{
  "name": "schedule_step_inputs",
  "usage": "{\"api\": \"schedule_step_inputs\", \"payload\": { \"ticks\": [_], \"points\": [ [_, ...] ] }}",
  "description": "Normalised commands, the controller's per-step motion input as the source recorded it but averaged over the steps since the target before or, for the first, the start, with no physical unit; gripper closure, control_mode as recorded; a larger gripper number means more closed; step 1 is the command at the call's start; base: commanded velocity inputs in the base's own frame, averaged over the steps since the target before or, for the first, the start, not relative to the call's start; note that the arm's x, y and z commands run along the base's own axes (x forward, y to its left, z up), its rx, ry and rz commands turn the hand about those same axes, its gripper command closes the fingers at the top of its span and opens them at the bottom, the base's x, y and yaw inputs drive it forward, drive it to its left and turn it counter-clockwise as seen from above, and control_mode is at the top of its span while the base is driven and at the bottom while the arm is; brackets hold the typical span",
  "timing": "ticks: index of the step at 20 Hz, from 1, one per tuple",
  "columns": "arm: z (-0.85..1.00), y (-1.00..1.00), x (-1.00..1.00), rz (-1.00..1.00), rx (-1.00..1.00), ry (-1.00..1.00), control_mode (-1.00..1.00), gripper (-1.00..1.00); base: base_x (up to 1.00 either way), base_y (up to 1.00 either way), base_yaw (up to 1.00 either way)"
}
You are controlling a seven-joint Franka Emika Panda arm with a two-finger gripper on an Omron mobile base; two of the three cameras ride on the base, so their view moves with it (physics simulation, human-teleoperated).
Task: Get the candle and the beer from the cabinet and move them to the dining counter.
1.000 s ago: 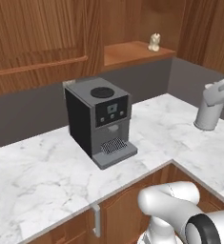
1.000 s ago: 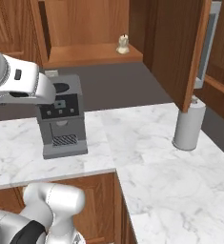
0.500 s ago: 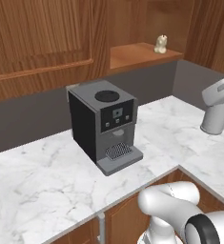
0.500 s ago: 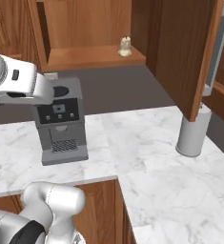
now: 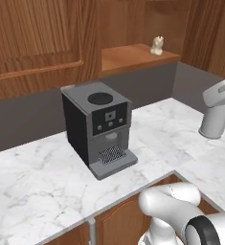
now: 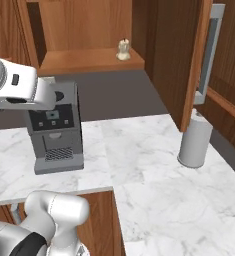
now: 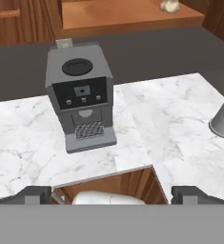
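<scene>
1 small pale cream candle (image 5: 156, 45) stands on the plain wooden shelf (image 5: 133, 56) of the reddish-brown wall cabinet (image 6: 79, 30), toward the shelf's front right corner; in my hand view the candle (image 7: 169, 5) sits at 1 o'clock, cut by the top edge. From the right base view the candle (image 6: 122, 49) is at 12 o'clock, with the cabinet's open door (image 6: 189, 55) and its long grey bar handle (image 6: 209, 50) hanging at 2 o'clock.

Below the shelf, a boxy grey coffee machine with a black front panel (image 5: 98, 128) rests on the white grey-veined marble worktop (image 5: 32, 182), well apart from the candle. A pale grey cylinder (image 6: 194, 141) stands upright on the same worktop at 3 o'clock in the right base view, just under the open door's lower corner.

My gripper (image 7: 111, 194) is spread as wide as it goes and grips nothing: its 2 dark fingertips (image 7: 35, 194) show at 7 and 5 o'clock of my hand view, with the worktop edge and wooden base unit between them. It hangs over the worktop's front edge, far short of the shelf.
</scene>
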Motion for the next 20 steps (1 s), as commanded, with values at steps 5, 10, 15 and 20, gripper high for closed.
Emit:
{"api": "schedule_step_inputs", "payload": {
  "ticks": [5,10,15,20],
  "points": [
    [0.00,0.00,0.00,0.00,0.00,0.00,1.00,-1.00,0.29,-0.53,0.00],
    [0.00,0.00,0.00,0.00,0.00,0.00,1.00,-1.00,0.31,-0.72,0.01],
    [0.00,0.00,0.00,0.00,0.00,0.00,1.00,-1.00,0.30,-0.78,0.05],
    [0.00,0.00,0.00,0.00,0.00,0.00,1.00,-1.00,0.02,-0.16,0.00]
  ]
}}
